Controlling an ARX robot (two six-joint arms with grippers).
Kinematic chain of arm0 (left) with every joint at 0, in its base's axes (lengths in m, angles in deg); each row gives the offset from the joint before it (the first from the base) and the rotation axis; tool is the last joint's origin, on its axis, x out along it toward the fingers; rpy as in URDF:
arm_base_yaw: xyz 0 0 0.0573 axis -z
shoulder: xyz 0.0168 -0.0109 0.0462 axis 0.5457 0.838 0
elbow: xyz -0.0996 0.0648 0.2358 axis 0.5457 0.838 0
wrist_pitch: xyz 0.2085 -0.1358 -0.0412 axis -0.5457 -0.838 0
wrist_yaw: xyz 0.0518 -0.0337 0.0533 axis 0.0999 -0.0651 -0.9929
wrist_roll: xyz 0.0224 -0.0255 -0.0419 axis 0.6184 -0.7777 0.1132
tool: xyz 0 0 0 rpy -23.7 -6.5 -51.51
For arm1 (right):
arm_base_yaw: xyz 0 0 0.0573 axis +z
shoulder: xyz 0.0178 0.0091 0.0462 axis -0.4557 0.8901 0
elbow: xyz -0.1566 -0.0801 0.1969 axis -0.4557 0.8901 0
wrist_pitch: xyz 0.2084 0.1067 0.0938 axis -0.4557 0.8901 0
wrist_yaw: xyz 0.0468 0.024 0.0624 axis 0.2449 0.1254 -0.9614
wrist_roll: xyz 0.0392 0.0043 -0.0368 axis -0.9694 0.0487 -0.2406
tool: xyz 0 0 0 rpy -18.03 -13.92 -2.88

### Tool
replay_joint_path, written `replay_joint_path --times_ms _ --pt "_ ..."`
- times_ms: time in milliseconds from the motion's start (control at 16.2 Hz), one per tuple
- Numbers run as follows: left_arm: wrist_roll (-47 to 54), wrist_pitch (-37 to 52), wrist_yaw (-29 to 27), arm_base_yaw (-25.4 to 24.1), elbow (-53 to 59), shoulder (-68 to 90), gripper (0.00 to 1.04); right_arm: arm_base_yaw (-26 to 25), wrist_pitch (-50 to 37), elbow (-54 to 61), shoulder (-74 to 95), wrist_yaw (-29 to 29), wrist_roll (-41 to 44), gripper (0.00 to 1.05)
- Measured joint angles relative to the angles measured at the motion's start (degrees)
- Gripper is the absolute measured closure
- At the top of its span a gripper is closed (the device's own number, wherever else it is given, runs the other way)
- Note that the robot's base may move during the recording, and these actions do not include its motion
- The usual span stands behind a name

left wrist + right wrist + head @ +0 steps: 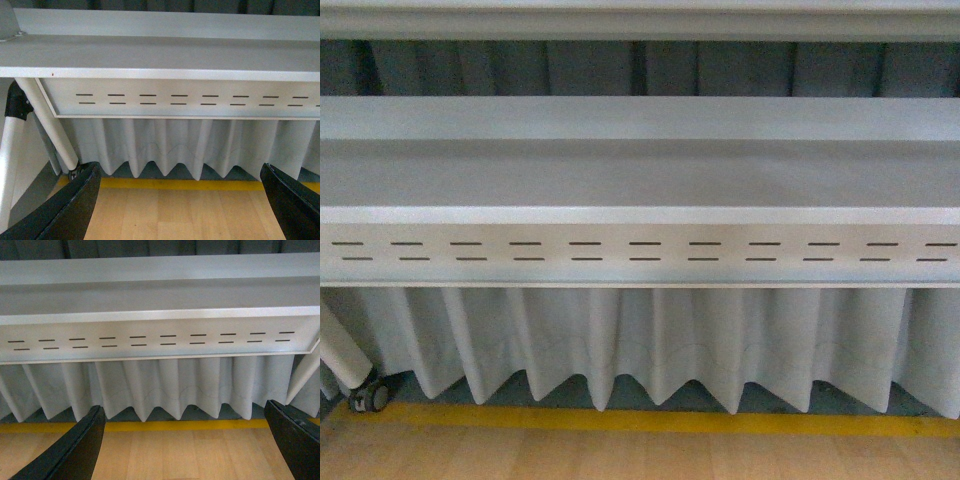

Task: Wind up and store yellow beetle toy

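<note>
Grey table (640, 180) w/ curtain (650, 340), wood floor (640, 458)

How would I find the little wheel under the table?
Find the long grey table with dash-shaped slots along its front. Follow its white leg down at the left to the floor. The little wheel sits at its foot, the only dark round thing beside the pleated curtain and yellow line.
</note>
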Motion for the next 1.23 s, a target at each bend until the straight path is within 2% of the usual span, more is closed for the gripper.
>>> replay_joint_path --times_ms 1231 --pt "0.1 0.1 0.0 0.0 0.0 0.0 0.07 0.0 0.1 0.0 0.0 0.0 0.0 0.07"
